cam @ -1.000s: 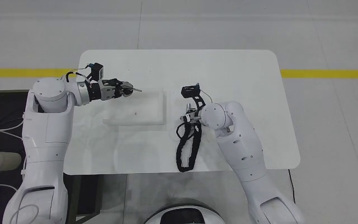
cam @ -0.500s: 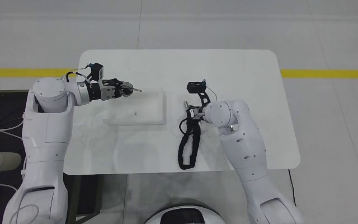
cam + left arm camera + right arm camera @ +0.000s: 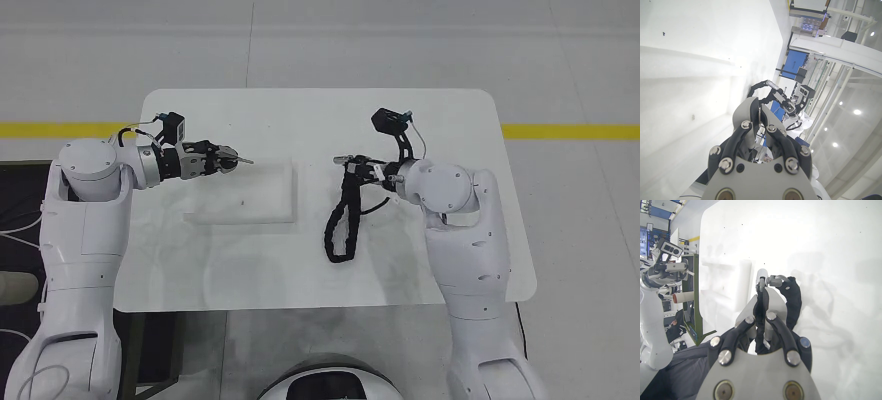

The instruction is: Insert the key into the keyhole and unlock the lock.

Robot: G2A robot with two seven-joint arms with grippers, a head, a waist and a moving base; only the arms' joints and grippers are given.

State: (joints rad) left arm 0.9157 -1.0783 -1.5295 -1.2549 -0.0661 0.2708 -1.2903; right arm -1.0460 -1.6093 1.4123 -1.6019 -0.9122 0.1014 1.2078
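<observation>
Nearest the robot, the black cable of the lock ends in a loop low over the table, a little right of centre. Whether that end rests on the surface or hangs just above it cannot be told. From there the sleeved cable runs away from the robot to the right end effector. Its fingers are pressed together on the cable just short of the lock's head, pinching it. Just past the fingertips sits the silver cylinder of the lock, with a shorter grey barrel joined to it at the side. To the left of the lock, and apart from it, a white foam block lies flat on the table. At the block's far edge, toward its left part, the left end effector hangs above the table. Its fingers are clamped on the key, whose thin metal blade sticks out past the tips and points toward the right arm. Key and lock are well apart, at about the same depth on the table, and the block's far right corner lies between them.
</observation>
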